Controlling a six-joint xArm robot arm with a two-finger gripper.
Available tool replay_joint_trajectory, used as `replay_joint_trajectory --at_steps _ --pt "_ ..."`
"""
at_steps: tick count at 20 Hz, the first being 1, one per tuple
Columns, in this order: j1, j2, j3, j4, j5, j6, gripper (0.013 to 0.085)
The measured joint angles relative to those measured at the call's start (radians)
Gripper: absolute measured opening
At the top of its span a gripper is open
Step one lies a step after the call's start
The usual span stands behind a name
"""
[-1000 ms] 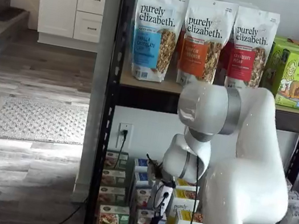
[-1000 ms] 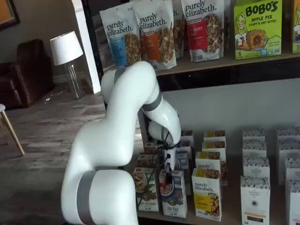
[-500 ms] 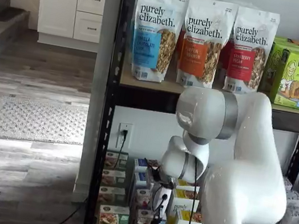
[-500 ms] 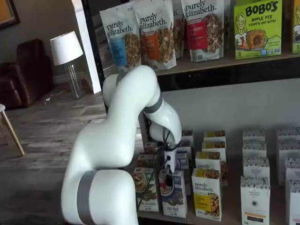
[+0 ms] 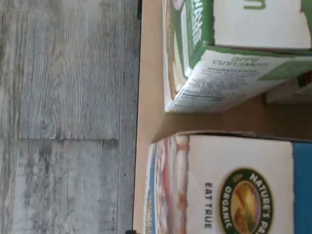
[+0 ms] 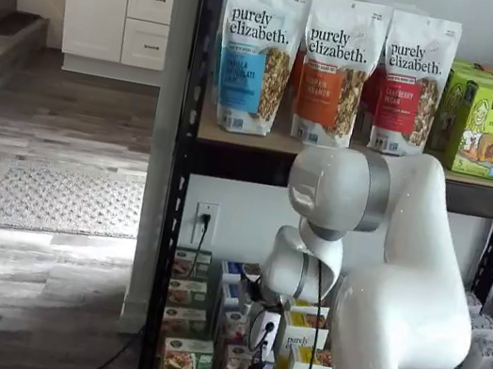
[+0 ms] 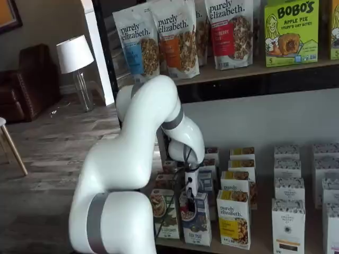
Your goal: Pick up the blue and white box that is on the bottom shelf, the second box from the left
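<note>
The gripper (image 7: pixel 191 197), jaws apart, has been lowered slightly onto the blue and white box (image 7: pixel 195 221), so grasping seems imminent.

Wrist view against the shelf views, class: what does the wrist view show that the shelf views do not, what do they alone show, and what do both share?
Only the wrist view shows the printed top of the blue and white box close up, with grey floorboards beside the shelf's edge. Only the shelf views show the white arm, the gripper above that box, and the granola bags on the upper tier. Both show the blue and white box and the green-fronted carton beside it.
</note>
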Motion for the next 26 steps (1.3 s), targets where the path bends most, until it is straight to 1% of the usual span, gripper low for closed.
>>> replay_joint_trajectory --at_steps 5,7,8,10,11,12,13,14,18,19,20,22,23,24,26 --pt "-0.002 0.004 -0.007 0.000 0.018 -0.001 0.0850" --pt "-0.003 0.004 -0.006 0.004 0.017 -0.006 0.0770" --pt "-0.003 0.004 -0.005 0.005 0.015 -0.006 0.0770" --pt "-0.003 0.005 -0.004 0.003 0.012 -0.005 0.0690" --pt "-0.003 0.005 -0.004 0.003 0.013 -0.005 0.0690" --pt "-0.004 0.006 -0.004 0.002 0.014 -0.005 0.0650" --pt "-0.004 0.006 -0.005 0.002 0.015 -0.005 0.0650" --pt "-0.004 0.006 -0.004 0.002 0.016 -0.006 0.0610" --pt "-0.006 0.005 -0.002 0.003 0.019 -0.009 0.0610" --pt "-0.007 0.004 -0.001 0.003 0.020 -0.009 0.0570" --pt "-0.007 0.003 0.001 0.003 0.020 -0.010 0.0570" --pt "-0.009 0.000 0.004 0.004 0.020 -0.012 0.0490" --pt "-0.009 -0.001 0.006 0.004 0.021 -0.013 0.0490" --pt "-0.010 -0.003 0.008 0.005 0.020 -0.014 0.0450" --pt "-0.010 -0.005 0.010 0.002 0.023 -0.012 0.0450"
